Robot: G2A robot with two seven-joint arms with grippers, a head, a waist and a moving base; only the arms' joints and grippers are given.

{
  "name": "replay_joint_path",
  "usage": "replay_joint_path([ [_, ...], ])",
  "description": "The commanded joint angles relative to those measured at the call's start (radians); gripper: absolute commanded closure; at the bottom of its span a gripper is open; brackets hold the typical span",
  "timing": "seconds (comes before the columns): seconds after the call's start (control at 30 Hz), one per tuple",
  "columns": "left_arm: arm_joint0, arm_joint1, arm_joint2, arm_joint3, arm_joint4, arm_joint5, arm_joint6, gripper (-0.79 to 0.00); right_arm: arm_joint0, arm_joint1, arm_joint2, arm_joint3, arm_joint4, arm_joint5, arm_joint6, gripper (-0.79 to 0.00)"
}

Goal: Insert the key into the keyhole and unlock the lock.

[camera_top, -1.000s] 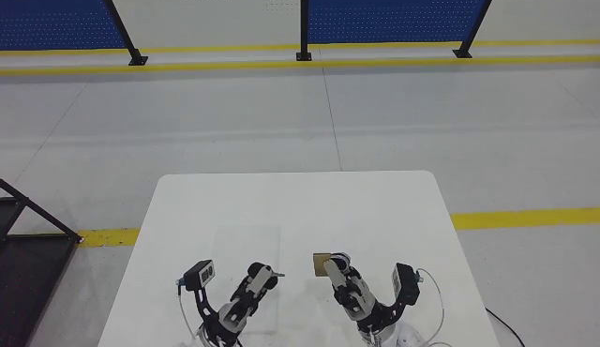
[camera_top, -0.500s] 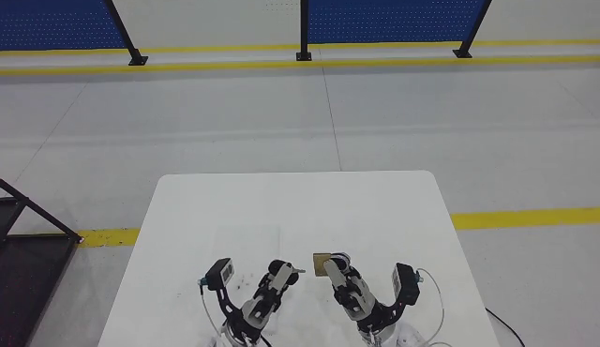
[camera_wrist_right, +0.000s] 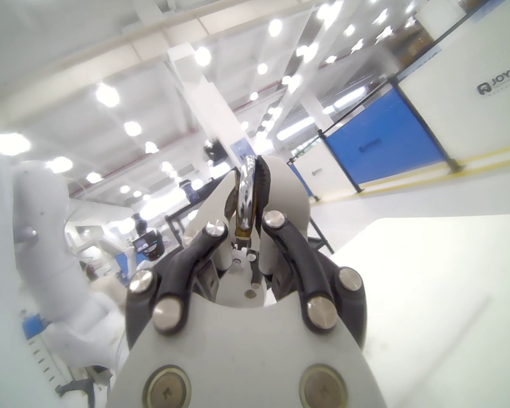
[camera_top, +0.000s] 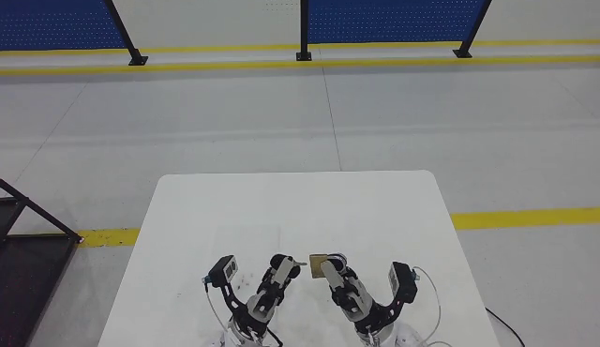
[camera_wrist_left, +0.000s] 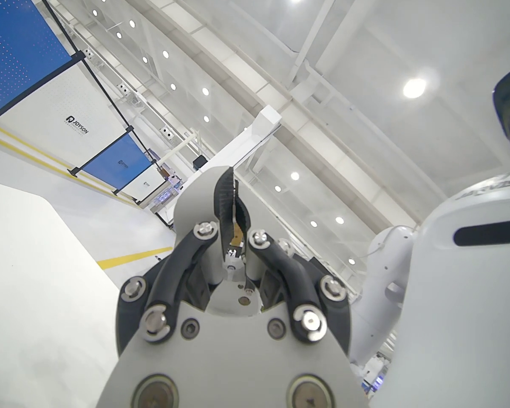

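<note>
Nearing the lock point(camera_top: 320, 260) (in right jaws): the left jaws' key point(camera_top: 297, 264).

Key point(camera_top: 299, 264) too small, lock point(camera_wrist_right: 245, 197) partly hidden

Locks: one lock point(camera_top: 320, 260) is showing, brass with a silver shackle.
Keys: one key point(camera_top: 299, 264) is showing as a thin metal tip.
Grippers: two are hanging over the table, the left gripper point(camera_top: 289, 265) and the right gripper point(camera_top: 330, 266), each gripping one thing.
Tables: one white table point(camera_top: 281, 206) is standing under them.
Panels: four are standing along the far floor, two blue panels point(camera_top: 403, 5) and two white panels point(camera_top: 202, 9).
</note>
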Motion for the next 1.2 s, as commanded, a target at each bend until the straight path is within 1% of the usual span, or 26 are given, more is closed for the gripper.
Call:
replay_joint_path([
  [0.0,-0.001,-0.002,0.003,-0.002,0.005,0.001,0.015,0.0,0.004,0.0,-0.004,0.005,0.027,-0.018,0.015,0.0],
  [0.1,0.0,-0.003,0.008,-0.003,0.015,0.001,0.032,0.0,0.011,0.0,-0.011,0.013,0.062,-0.035,0.035,0.0],
  [0.23,0.0,-0.003,0.019,-0.008,0.039,0.001,0.061,0.0,0.021,-0.002,-0.015,0.016,0.088,-0.025,0.057,0.0],
  [0.4,-0.003,-0.002,0.033,-0.002,0.063,0.001,0.099,0.0,0.021,-0.007,-0.018,0.015,0.105,0.0,0.046,0.0],
  [0.7,-0.021,-0.001,0.054,0.022,0.089,0.001,0.146,0.0,0.018,-0.011,-0.018,0.016,0.095,-0.005,0.035,0.0],
  [1.17,-0.037,-0.009,0.074,0.048,0.125,0.001,0.189,0.0,0.015,-0.016,-0.019,0.014,0.078,0.003,0.038,0.0],
])
